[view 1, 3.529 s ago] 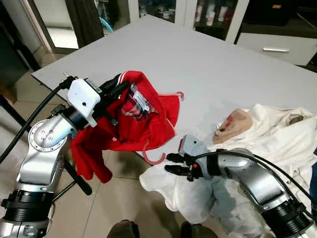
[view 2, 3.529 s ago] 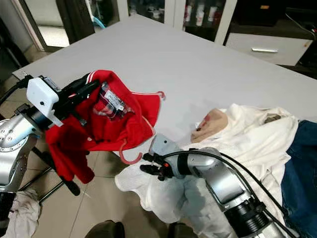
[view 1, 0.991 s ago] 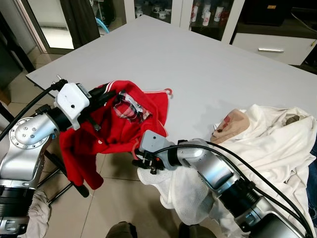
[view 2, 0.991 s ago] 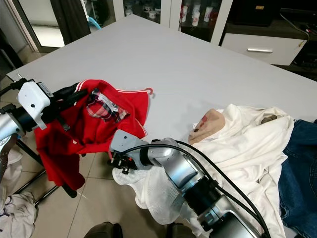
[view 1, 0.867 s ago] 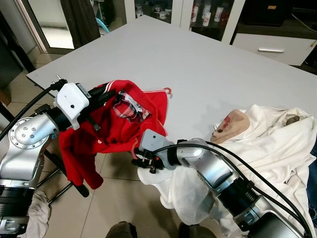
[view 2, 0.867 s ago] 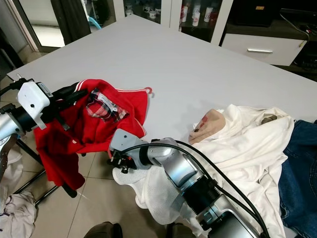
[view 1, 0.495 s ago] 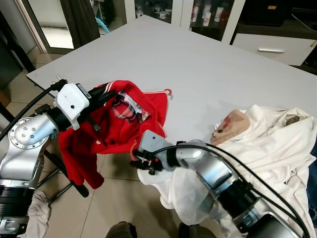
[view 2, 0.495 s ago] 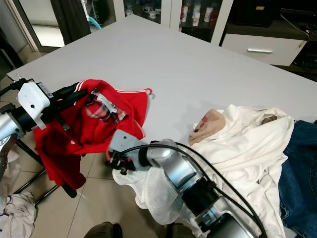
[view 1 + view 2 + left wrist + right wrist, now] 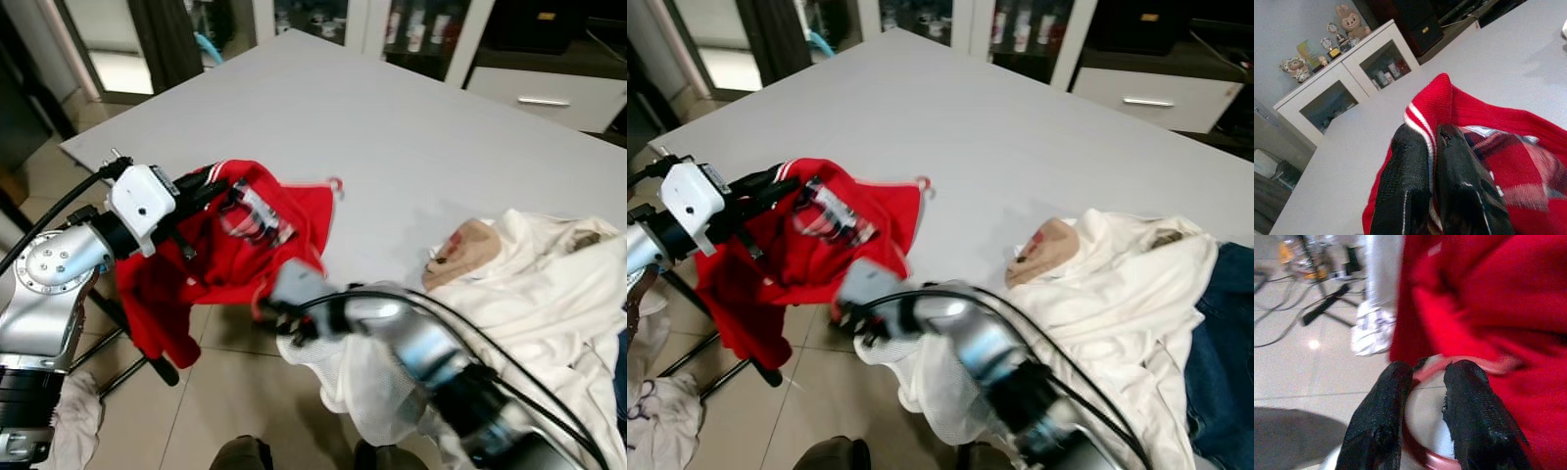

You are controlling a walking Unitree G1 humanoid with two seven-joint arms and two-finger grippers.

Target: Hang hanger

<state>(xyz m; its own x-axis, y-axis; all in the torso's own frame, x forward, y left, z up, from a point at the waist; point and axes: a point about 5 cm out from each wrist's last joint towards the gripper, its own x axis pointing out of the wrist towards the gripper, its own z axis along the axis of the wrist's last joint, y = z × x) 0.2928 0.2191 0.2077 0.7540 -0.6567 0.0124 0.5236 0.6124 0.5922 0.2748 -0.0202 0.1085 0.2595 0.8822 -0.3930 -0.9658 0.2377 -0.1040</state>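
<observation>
The big grey desk [image 9: 392,127] fills the scene, and the action sits right at its near left edge, where nothing blocks a lift. Over at the desk's near right corner lies a heap of white clothing [image 9: 529,284] with denim showing at its far side, parked out of the way so the arms have room. Draped over the near left edge is the red garment [image 9: 220,259], part on the desk, part hanging towards the floor, and that overhang looks deliberate: it leaves the lower hem free in the air. The left pincer [image 9: 1432,147] has its two black fingers pressed together on the white-striped collar of the red garment, holding the neck up and steady so the cloth does not slide off the edge. Below it, the pink hanger [image 9: 1469,367] pokes its curved hook out under the red hem, just off the desk's near edge, with another pink tip [image 9: 335,182] showing at the garment's far side on the desk top. The right pincer [image 9: 1425,382], blurred in the head views, reaches in low from the right, its fingers a little spread and straddling that pink hook; whether the pads actually bite on it I cannot tell. My read: one arm anchors the cloth so the other can claim the hook for hanging.
</observation>
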